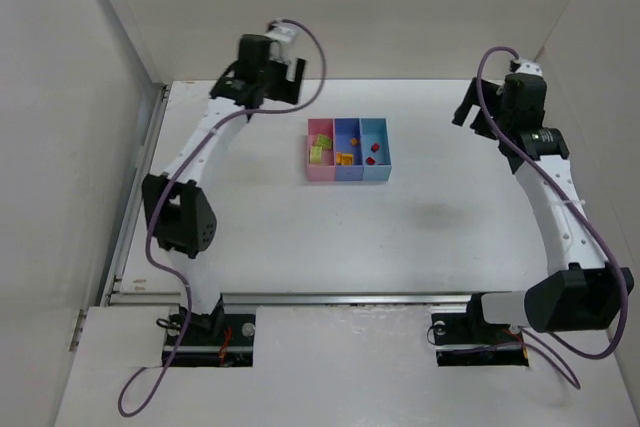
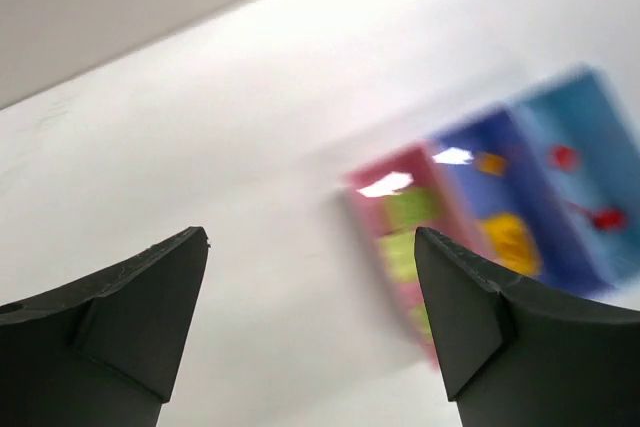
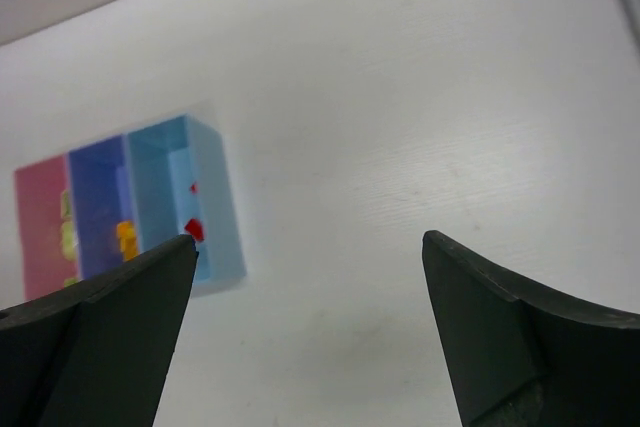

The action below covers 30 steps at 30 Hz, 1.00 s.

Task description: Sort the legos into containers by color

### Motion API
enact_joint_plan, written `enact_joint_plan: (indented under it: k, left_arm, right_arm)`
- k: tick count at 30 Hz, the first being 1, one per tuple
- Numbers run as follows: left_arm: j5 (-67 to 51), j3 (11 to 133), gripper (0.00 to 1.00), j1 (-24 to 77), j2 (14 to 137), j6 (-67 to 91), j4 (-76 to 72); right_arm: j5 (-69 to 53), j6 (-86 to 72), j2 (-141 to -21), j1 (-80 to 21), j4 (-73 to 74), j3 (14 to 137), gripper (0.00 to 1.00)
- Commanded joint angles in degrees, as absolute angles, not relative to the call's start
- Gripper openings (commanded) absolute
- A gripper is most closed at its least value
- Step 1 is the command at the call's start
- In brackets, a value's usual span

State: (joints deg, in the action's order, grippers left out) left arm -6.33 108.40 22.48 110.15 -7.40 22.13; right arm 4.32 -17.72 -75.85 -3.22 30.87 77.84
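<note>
- The bricks all sit inside the bins (image 1: 347, 176) at mid-table: lime ones (image 1: 318, 153) in the pink bin, orange (image 1: 345, 158) in the purple, red (image 1: 372, 148) in the light blue.
- They look light, hard and slick, so I'd pinch one across its flat sides and squarely, or it may pop out.
- The left gripper (image 2: 312, 242) hangs at 11 o'clock from the bins, fingers spread wide, nothing between them.
- The right gripper (image 3: 308, 239), between 2 and 3 o'clock, is equally wide and empty.
</note>
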Motion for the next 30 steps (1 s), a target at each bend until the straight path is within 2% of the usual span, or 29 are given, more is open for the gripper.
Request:
enact_joint_plan:
  k: [1,3,6,10,13,19,30]
  left_arm:
    - [8.0,102.4,0.82,12.1,101.2,-5.4,18.3]
    - [12.6,99.2,0.77,8.9,97.8,-4.8,17.2]
    - [22.0,91.9,0.76,4.3,94.4,-4.8,13.9]
    - [23.9,82.8,0.84,1.8,87.4,-4.8,10.5]
    - [23.9,78.4,0.89,1.2,85.7,-4.3,9.2]
    - [22.6,79.1,0.89,1.2,85.2,-2.6,9.8]
    - [21.2,78.5,0.89,1.2,84.1,-2.5,10.3]
  right_arm:
    - [15.6,-17.2,-72.8,0.7,32.9,79.5,1.0]
    - [23.3,-17.2,-72.1,2.8,32.9,78.9,1.0]
    - [37.7,-19.0,-69.0,3.3,32.0,76.8,1.0]
    - [47.0,-20.3,-64.3,3.3,26.3,71.6,1.0]
    - [45.9,-20.3,-61.4,3.3,23.1,70.4,1.0]
    - [41.7,-20.8,-59.6,3.3,22.6,69.9,1.0]
    - [41.7,-21.4,-58.0,3.3,23.9,69.9,1.0]
